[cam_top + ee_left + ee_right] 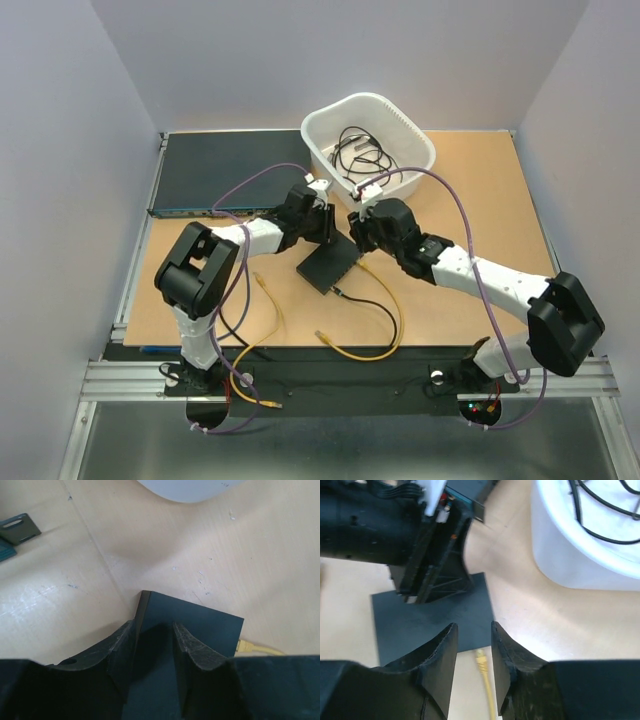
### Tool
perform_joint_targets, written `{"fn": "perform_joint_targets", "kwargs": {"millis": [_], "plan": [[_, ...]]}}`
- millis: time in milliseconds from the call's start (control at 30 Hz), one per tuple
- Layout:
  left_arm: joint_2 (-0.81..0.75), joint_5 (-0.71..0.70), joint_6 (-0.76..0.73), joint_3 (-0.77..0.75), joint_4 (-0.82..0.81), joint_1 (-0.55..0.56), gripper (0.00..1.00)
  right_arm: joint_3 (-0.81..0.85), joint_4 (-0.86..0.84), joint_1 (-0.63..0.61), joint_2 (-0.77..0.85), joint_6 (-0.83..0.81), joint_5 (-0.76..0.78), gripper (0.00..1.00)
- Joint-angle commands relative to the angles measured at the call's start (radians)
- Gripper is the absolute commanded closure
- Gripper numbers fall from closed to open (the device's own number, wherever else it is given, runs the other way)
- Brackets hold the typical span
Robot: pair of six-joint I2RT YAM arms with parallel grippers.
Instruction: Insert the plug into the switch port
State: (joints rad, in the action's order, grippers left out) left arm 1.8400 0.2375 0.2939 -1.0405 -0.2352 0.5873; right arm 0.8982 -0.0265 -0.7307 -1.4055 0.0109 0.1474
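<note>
Your plug (480, 659) lies against the switch (328, 265) edge, port unseen. Left gripper (155, 630) sits over the switch, right gripper (472, 630) over the plug. Both are narrowly parted and empty. The bin (412, 125) crowds close behind.

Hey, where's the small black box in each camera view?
Top external: box at centre, below the tub.
Left wrist: box lower centre; tub at top edge.
Right wrist: box left of centre; tub upper right.
Shared landmark: the white tub.
</note>
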Motion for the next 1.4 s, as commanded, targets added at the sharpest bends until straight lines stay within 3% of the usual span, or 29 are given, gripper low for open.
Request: {"fn": "perform_joint_targets", "kwargs": {"millis": [0,200,467,567,800,1367], "plan": [[-0.142,-0.055,0.001,-0.032,0.036,-0.012,0.54,0.018,-0.013,-0.093,0.042,0.104,-0.101,0.61],[-0.338,-0.187,0.048,0.020,0.056,-0.047,0.52,0.097,-0.026,-0.309,-0.091,0.136,0.001,0.60],[-0.752,-0.585,0.175,0.267,0.126,-0.081,0.48,0.304,-0.029,-0.388,-0.395,0.181,0.031,0.60],[-0.859,-0.664,0.240,0.327,0.163,-0.086,0.47,0.356,-0.032,-0.389,-0.463,0.196,0.026,0.60],[-1.146,-0.704,0.353,0.485,0.181,-0.101,0.47,0.507,-0.030,-0.394,-0.625,0.215,0.046,0.60],[-1.354,-0.757,0.384,0.652,0.200,-0.099,0.48,0.623,-0.027,-0.394,-0.774,0.245,0.187,0.60]]}}
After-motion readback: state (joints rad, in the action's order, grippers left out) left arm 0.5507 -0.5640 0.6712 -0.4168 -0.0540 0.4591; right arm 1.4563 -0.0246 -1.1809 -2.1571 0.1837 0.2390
